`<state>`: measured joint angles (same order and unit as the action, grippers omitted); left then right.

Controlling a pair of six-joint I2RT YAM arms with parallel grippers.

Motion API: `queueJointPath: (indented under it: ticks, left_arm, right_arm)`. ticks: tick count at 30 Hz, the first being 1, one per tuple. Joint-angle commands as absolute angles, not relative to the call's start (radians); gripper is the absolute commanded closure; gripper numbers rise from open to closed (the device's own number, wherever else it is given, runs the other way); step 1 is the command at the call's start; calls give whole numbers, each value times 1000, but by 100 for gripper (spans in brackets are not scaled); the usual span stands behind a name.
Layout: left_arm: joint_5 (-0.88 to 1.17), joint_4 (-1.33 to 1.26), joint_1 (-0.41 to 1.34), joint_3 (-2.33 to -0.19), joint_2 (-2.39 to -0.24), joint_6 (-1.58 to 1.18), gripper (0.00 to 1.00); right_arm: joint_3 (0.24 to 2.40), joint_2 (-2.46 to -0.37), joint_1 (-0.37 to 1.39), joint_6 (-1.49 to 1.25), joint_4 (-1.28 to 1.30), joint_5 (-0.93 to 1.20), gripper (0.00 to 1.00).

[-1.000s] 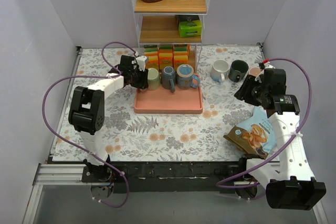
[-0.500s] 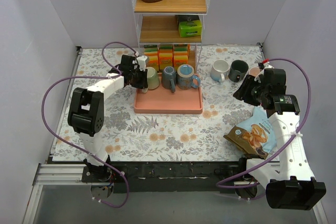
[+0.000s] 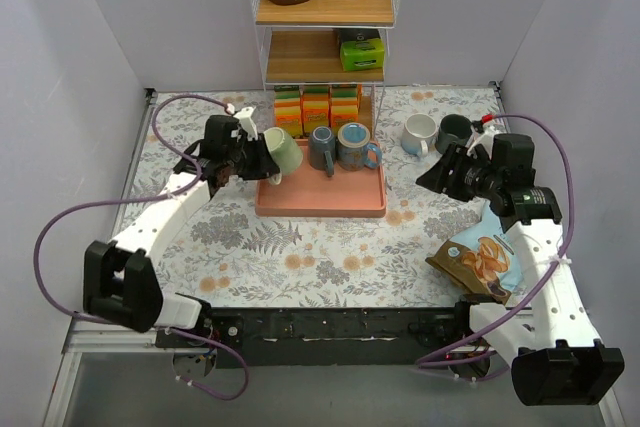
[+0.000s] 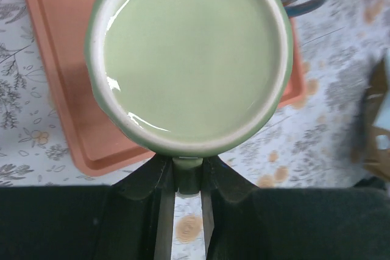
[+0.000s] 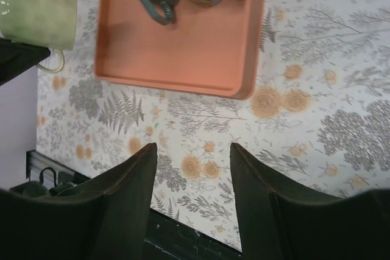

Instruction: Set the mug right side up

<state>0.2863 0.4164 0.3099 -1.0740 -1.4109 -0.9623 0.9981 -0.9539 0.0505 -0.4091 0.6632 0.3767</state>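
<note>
The light green mug (image 3: 282, 152) is held in the air over the left end of the salmon tray (image 3: 320, 199), tipped on its side. My left gripper (image 3: 250, 155) is shut on its handle. In the left wrist view the mug's glazed base (image 4: 192, 53) fills the frame and the handle (image 4: 187, 172) is pinched between the fingers. The mug also shows in the right wrist view (image 5: 38, 11). My right gripper (image 3: 447, 169) is open and empty, over the table right of the tray (image 5: 183, 53).
Two blue mugs (image 3: 338, 145) stand on the tray. A white mug (image 3: 419, 133) and a dark mug (image 3: 455, 133) stand at the back right. A snack bag (image 3: 482, 255) lies at the right. A wire shelf (image 3: 322, 37) with boxes stands behind the tray.
My left gripper has lifted the green mug off the tray and tipped it on its side. My right gripper has moved left, toward the tray.
</note>
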Motion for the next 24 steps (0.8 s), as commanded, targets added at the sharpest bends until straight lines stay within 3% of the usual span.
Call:
queueJointPath:
  ticks: [1,8,16,24]
  left_arm:
    - [354,261,308,-1066,-1207,-1177,100]
    - [425,85,310,-1008,-1023,-1400,100]
    - [543,-58,310,-1019,-986,-1534,100]
    - [679,-365,310,-965,-947,-1661,100]
  right_arm:
    - [974,-936,109,-459,462,601,40]
    - [982,-1009,384,-618,16,704,32]
    - [1127,-1193,592,-698,-196,683,32]
    - [1296,-1362,649,-775,-279,658,32]
